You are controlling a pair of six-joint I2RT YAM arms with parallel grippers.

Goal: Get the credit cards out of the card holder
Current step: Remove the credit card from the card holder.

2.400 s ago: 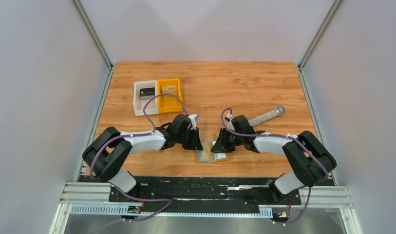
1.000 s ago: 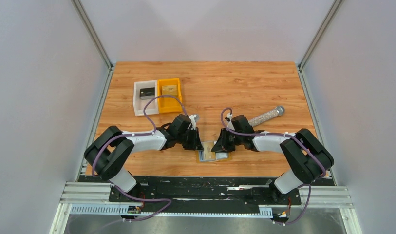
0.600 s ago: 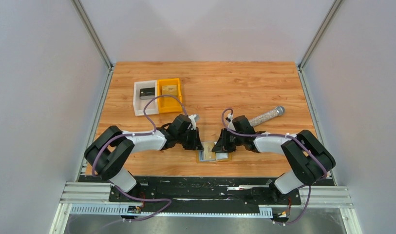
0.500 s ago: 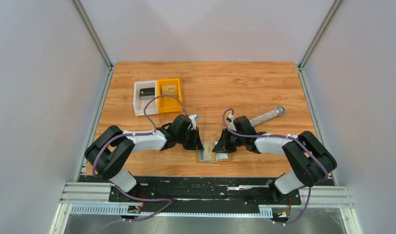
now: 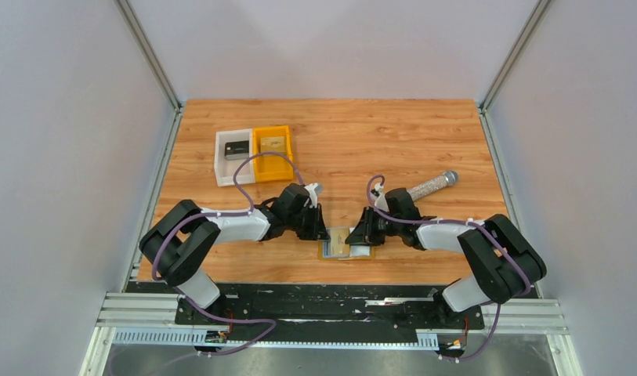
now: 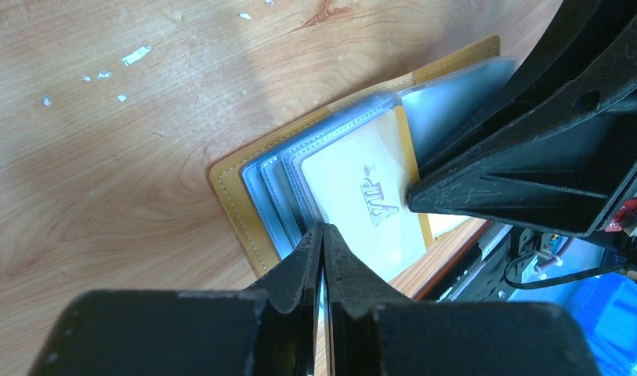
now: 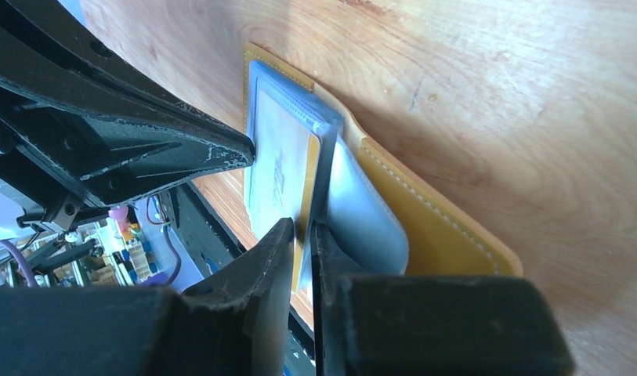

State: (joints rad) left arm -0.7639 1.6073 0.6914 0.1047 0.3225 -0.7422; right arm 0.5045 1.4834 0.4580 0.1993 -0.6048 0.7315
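The mustard-tan card holder (image 5: pixel 336 249) lies open near the table's front edge, between both grippers. In the left wrist view the card holder (image 6: pixel 235 200) shows several clear sleeves, the top one holding a white credit card (image 6: pixel 362 196) with a yellow edge and "VIP" print. My left gripper (image 6: pixel 323 229) is shut, its tips pinching the sleeves' near edge. In the right wrist view my right gripper (image 7: pixel 301 229) is closing on the yellow edge of the credit card (image 7: pixel 274 168) and its sleeve, above the tan cover (image 7: pixel 425 211). The grippers face each other, left (image 5: pixel 323 233) and right (image 5: pixel 356 237).
A white bin (image 5: pixel 221 166) with a black item and an orange bin (image 5: pixel 273 149) stand at the back left. A silver microphone-like cylinder (image 5: pixel 428 186) lies right of centre, behind my right arm. The table's front edge and black rail run just below the holder.
My right arm has shifted a little to the right and nearer, and the left gripper followed slightly right. The card holder has moved a little with them.
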